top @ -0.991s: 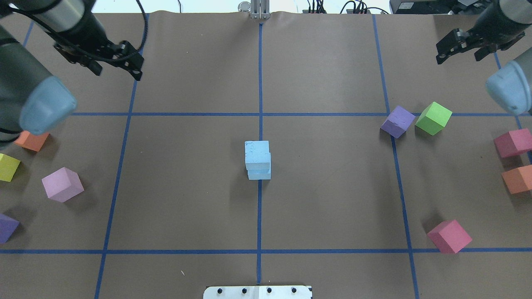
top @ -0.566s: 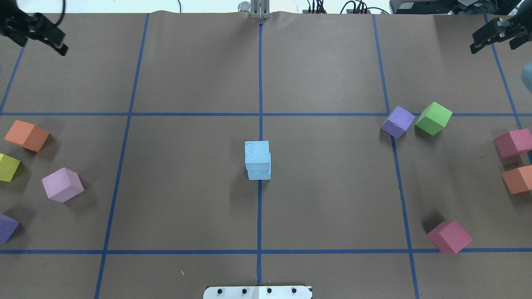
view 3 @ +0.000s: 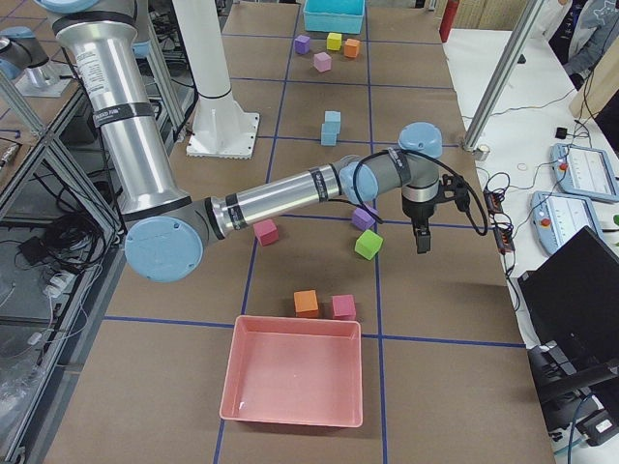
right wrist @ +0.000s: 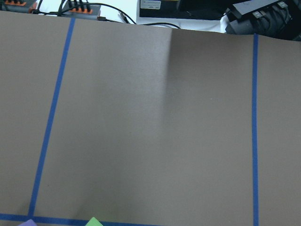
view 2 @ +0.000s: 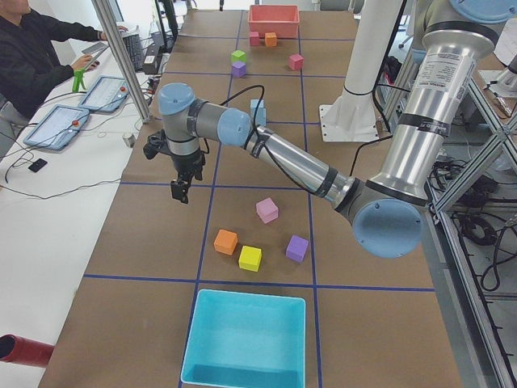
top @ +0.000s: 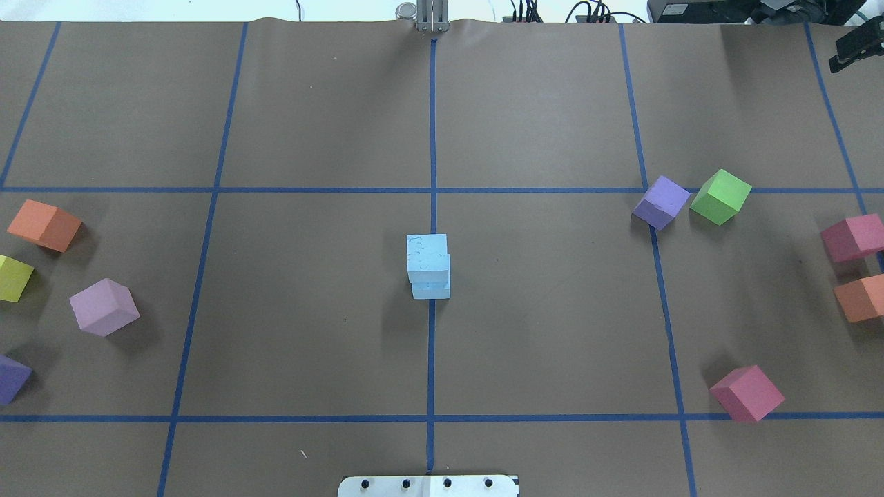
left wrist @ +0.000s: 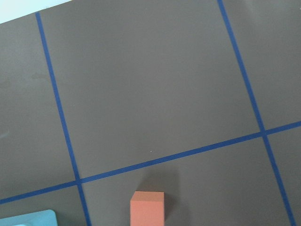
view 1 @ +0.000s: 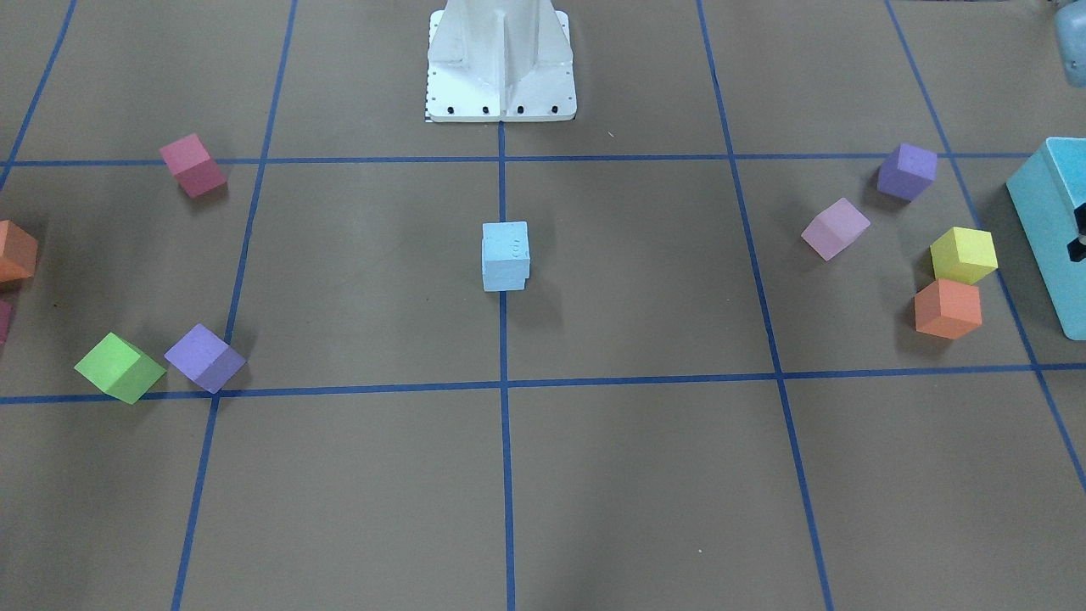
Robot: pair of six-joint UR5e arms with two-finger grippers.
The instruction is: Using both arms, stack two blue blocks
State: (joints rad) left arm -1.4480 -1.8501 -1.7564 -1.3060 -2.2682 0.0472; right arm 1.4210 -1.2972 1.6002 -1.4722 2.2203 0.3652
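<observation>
The two blue blocks stand stacked at the table's centre on the middle tape line. The upper one (top: 427,254) sits squarely on the lower one (top: 431,290). The stack also shows in the front view (view 1: 506,255). Neither gripper touches it. My left gripper (view 2: 182,191) hangs far off over the table's left far part; it shows only in the exterior left view, and it is open. My right gripper (view 3: 422,244) is far off at the right far corner. Only one black finger (top: 853,50) shows in the overhead view, but the gripper is open.
Coloured cubes lie at both sides: purple (top: 661,201), green (top: 720,197) and pink (top: 746,393) on the right, orange (top: 44,225) and light pink (top: 103,306) on the left. A turquoise bin (view 2: 246,339) and a red bin (view 3: 295,372) stand at the table's ends.
Both arms have drawn back outward. The left gripper has left the overhead view; the right one has slid to its top right edge. The blue stack has not moved.
</observation>
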